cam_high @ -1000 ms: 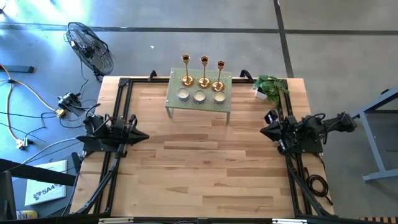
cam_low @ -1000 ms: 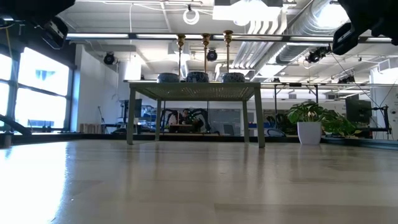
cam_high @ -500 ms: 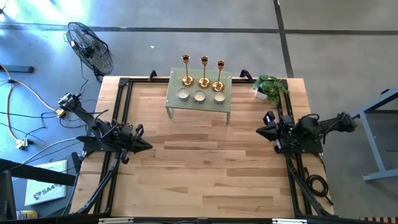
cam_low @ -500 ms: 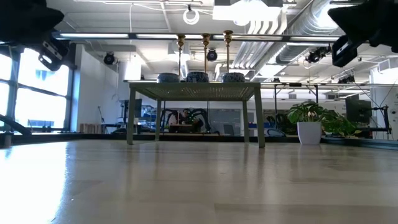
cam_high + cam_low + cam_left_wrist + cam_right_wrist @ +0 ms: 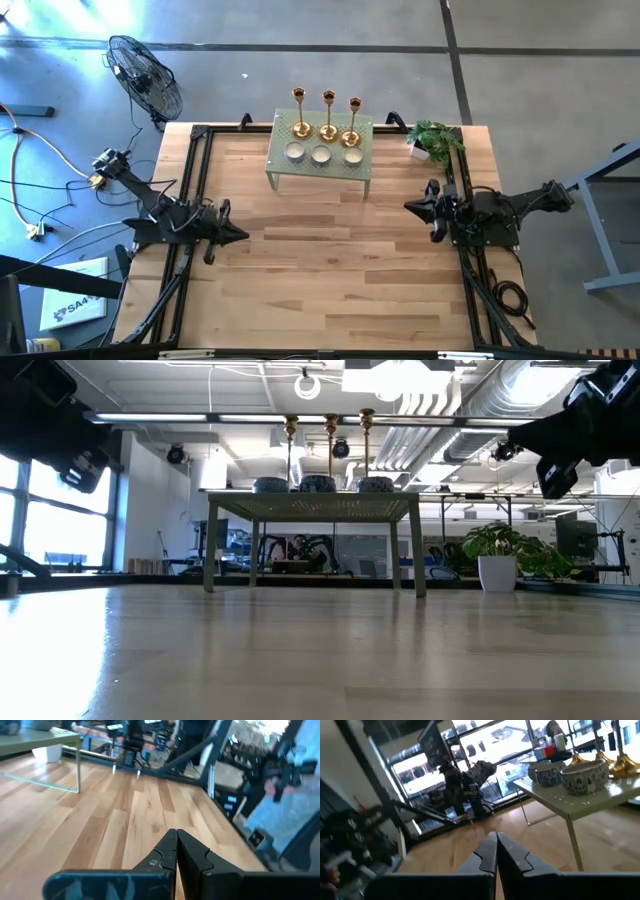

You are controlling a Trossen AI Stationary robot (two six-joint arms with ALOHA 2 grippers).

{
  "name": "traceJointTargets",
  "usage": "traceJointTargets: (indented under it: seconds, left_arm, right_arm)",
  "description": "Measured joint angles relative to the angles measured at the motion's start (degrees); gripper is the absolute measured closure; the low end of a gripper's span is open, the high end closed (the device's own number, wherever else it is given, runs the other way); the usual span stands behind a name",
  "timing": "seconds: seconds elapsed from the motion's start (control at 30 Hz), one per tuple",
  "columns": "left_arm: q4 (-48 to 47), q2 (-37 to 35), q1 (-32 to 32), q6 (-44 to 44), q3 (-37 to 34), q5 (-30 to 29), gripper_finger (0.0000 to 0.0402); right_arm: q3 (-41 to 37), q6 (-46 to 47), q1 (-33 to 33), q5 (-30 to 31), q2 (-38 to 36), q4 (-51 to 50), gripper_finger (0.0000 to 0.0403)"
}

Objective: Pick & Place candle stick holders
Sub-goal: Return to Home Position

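Three gold candle stick holders (image 5: 327,117) stand upright on their round bases in a row along the far side of a small green-topped stand (image 5: 320,152) at the table's far middle; in the low view they (image 5: 330,452) rise above the stand's top. My left gripper (image 5: 243,236) is shut and empty over the table's left part. My right gripper (image 5: 408,207) is shut and empty over the right part, short of the stand. The shut fingers show in the left wrist view (image 5: 176,851) and the right wrist view (image 5: 496,851).
Three small patterned bowls (image 5: 320,154) sit in a row on the stand in front of the holders. A potted green plant (image 5: 434,139) stands at the table's far right corner. Bare wooden table (image 5: 330,280) spreads between the arms and toward the near edge.
My left gripper has moved toward the table's middle and a little toward the near edge. My right gripper has moved toward the table's middle and slightly toward the far edge. The holders have stayed put.
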Motion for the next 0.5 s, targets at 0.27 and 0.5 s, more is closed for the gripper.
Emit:
traceJointTargets:
  seconds: [0.27,0.5]
  left_arm:
    - [-0.69,1.11,0.01,6.61,0.22,1.61,0.0401]
    - [-0.17,1.16,-0.01,6.8,0.22,1.78,0.0401]
  right_arm:
    - [-0.02,-17.93,0.02,-2.74,0.31,-0.49,0.0402]
    - [-0.02,-24.42,0.02,-2.8,0.31,-0.38,0.0399]
